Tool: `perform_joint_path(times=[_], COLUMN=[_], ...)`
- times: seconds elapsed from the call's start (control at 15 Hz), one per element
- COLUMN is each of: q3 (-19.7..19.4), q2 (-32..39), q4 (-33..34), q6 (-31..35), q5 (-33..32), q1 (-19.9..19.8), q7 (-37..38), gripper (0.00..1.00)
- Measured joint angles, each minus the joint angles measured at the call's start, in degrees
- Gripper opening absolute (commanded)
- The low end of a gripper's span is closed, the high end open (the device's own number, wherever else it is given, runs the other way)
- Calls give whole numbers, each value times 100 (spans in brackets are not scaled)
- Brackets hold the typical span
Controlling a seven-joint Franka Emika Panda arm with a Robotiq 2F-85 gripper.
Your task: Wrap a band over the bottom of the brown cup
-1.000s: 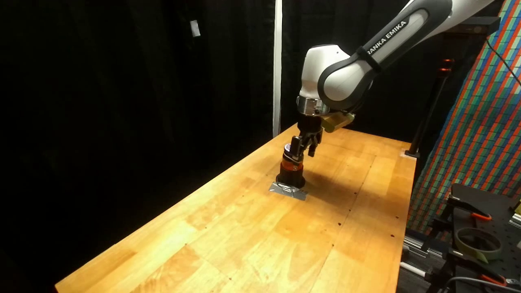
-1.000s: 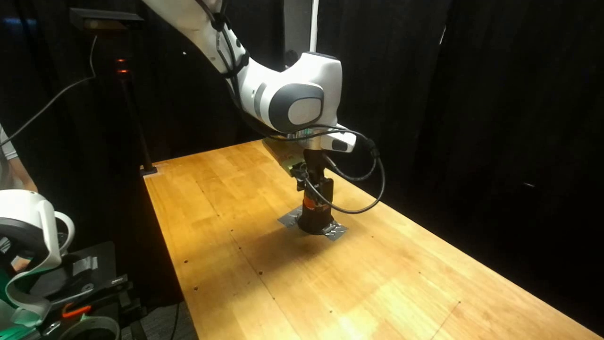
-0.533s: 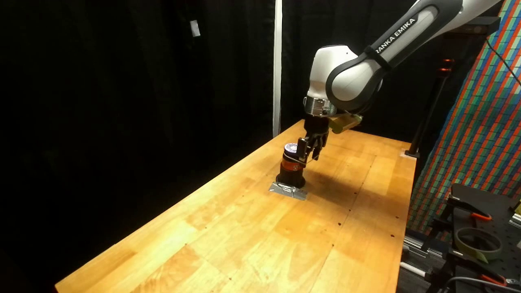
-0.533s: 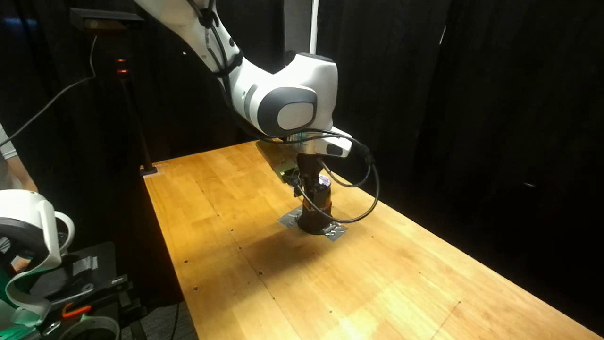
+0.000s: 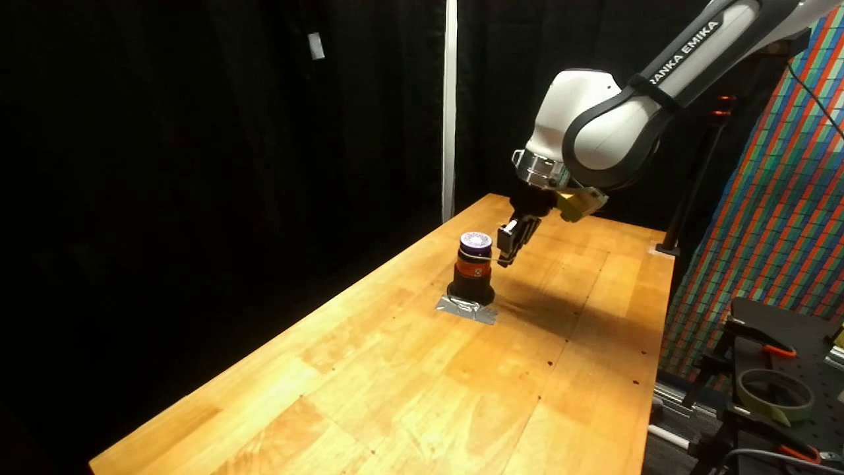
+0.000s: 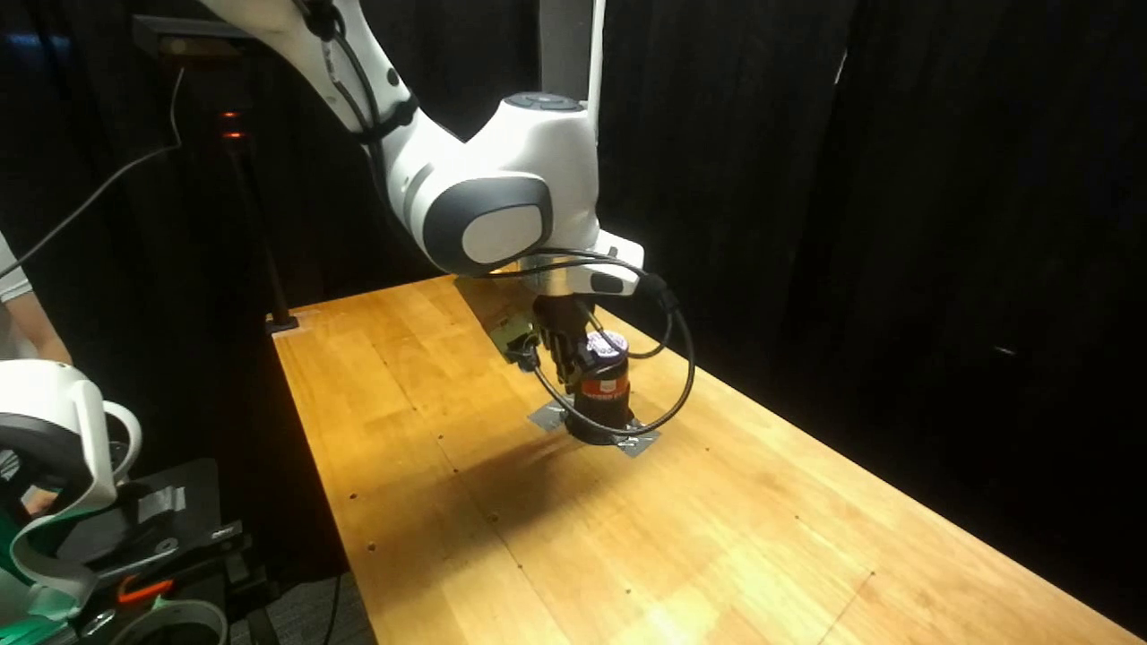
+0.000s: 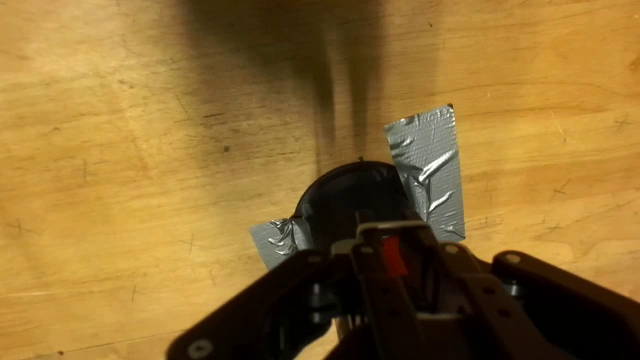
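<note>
The brown cup [image 5: 473, 285] stands upright on the table in both exterior views, with an orange-red ring and a white patterned round top. A pale thin band [image 5: 493, 258] goes round its upper part and stretches sideways to my gripper [image 5: 506, 257]. That gripper is beside the cup, apart from it, tilted, with its tips a little below the cup's top. In the wrist view the band [image 7: 392, 225] runs across both fingertips; a narrow gap parts the fingers, and the cup's red ring shows through it. The cup's far side is hidden.
Grey tape strips [image 7: 432, 170] hold the cup's base to the wooden table [image 5: 395, 396]. A cable loop [image 6: 690, 358] hangs from the wrist near the cup. Off the table's edge are a dark stand with a tape roll [image 5: 775, 394] and a post [image 5: 689, 178].
The arm has moved sideways away from the cup, and the wrist has tilted. My fingers have drawn closer together. One side of the band is pulled out from the cup, whose top now shows.
</note>
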Motion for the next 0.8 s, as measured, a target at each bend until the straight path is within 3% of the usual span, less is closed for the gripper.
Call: perform_joint_path(times=[0.33,0.53,0.8], q3=[643,1497,2640], q2=[-203,-192,-71], q4=[-801,-1133,-1419], q6=[1594,2536,3414], q5=[615,1036,953], q1=[-425,-1054,-2055], q7=[-819,-1295,-1368], gripper=[9,11,10])
